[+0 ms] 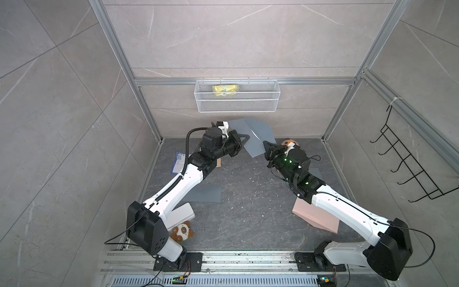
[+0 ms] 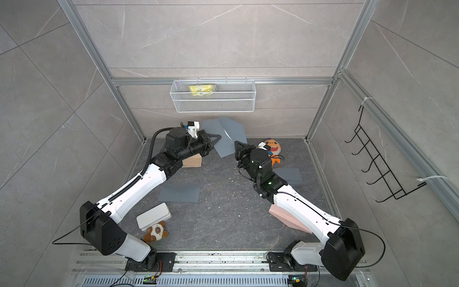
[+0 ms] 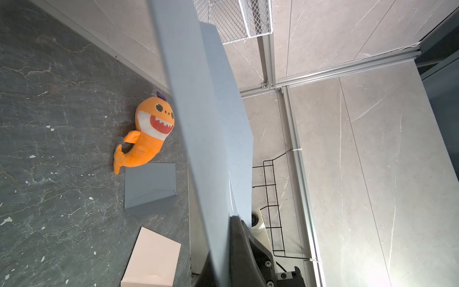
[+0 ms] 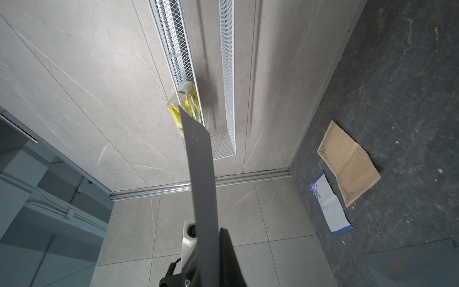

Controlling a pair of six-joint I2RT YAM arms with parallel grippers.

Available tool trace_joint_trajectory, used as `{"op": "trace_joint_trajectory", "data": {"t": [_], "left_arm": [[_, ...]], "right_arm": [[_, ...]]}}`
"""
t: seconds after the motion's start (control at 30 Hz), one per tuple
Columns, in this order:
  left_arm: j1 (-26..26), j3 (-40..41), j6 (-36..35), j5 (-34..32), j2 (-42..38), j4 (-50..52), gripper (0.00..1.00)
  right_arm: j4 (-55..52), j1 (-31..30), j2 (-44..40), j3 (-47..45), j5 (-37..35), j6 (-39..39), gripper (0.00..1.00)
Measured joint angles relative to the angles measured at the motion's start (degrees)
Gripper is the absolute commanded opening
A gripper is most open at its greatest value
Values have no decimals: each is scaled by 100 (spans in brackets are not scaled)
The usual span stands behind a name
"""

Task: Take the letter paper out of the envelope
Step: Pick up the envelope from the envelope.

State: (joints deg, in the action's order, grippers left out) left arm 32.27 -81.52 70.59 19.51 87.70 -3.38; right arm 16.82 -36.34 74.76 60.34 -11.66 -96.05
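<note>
Clenching grey envelope (image 1: 258, 131): left claw (image 1: 246, 138), right claw (image 1: 266, 144); dark marbled tabletop (image 1: 248, 198), tiled walls (image 1: 223, 37).

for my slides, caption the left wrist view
Raised envelope seen edge-on, with an orange shark plush, a grey envelope and a pink envelope on the table.

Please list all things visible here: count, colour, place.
held envelope: 1, grey, between claws
flat envelopes: 2, grey, table
pink envelope: 1, pink, table
lined paper: 1, beige, table
blue-edged paper: 1, white, beside it
shark plush: 1, orange, table
box: 1, white, table front
small plush: 1, brown-white, beside box
mesh basket: 1, white, back wall
packet: 1, yellow, in basket
wire rack: 1, black, side wall
left claw, right claw: 2, black, gripping held envelope
</note>
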Motion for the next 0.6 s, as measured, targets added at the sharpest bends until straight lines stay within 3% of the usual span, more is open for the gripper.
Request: {"op": "trace_joint_trajectory", "data": {"t": [0.07, 0.2, 0.3, 0.43, 0.6], "left_arm": [[0, 0, 0, 2, 2, 7, 0], [-39, -129, -74, 114, 61, 70, 0], [-131, -472, -216, 426, 232, 232, 0], [-417, -1005, -520, 1141, 492, 564, 0], [-881, -1231, -1143, 2109, 581, 1237, 0]], "right_arm": [[-33, 9, 0, 2, 33, 0, 0], [-258, 26, 0, 85, 262, 125, 46], [-708, 35, 0, 258, 533, 560, 64], [-1735, 256, -15, 708, 839, 1652, 76], [-3314, 793, -4, 1849, 1510, 3786, 85]]}}
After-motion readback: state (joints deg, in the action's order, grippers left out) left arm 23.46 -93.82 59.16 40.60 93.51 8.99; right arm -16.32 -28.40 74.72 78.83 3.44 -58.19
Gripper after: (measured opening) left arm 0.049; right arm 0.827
